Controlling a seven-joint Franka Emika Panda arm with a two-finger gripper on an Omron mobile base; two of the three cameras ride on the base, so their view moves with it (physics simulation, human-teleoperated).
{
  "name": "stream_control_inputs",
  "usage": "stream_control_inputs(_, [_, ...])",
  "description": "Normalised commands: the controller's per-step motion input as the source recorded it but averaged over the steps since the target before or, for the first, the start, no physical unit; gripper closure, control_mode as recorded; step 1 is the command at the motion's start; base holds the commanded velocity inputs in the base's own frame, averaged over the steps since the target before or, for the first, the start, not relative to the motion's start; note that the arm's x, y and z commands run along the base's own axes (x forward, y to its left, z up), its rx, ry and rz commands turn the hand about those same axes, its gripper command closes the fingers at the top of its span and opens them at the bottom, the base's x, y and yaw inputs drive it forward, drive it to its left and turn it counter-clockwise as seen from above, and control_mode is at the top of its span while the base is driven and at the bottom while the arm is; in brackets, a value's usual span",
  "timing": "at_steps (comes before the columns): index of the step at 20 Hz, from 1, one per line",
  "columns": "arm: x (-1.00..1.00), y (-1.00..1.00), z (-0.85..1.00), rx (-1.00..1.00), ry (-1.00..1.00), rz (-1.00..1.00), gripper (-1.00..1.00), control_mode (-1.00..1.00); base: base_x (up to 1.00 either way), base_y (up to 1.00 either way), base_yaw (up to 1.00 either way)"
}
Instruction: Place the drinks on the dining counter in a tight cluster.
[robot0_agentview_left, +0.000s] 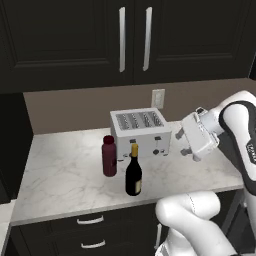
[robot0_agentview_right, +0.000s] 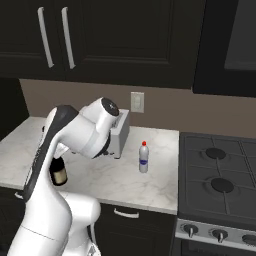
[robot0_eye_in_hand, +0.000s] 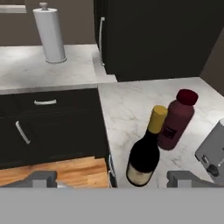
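Reaching toward wine bottle (robot0_eye_in_hand: 144, 157) at lower centre of hand view, beside maroon bottle (robot0_eye_in_hand: 176, 120). Gripper (robot0_eye_in_hand: 111, 180) jaws wide open, empty. Next, probably: lower and close around bottle.

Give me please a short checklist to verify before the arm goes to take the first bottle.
1. Claw open and holding nothing: ok.
2. Wine bottle upright on the marble worktop: ok.
3. Maroon bottle upright, close behind the wine bottle, may crowd the fingers: not ok.
4. Small pale bottle upright near the toaster: ok.
5. Claw lined up on the wine bottle: cannot tell.
6. Dining counter in sight for placing: not ok.
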Motion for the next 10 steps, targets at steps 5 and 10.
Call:
stream_control_inputs(5, [-0.06,0.0,-0.44,0.02,-0.06,0.05,-1.0,-1.0,0.0,0.0,0.0])
stream_control_inputs(10, [0.0,0.0,-0.46,0.03,0.0,0.05,-1.0,-1.0,0.0,0.0,0.0])
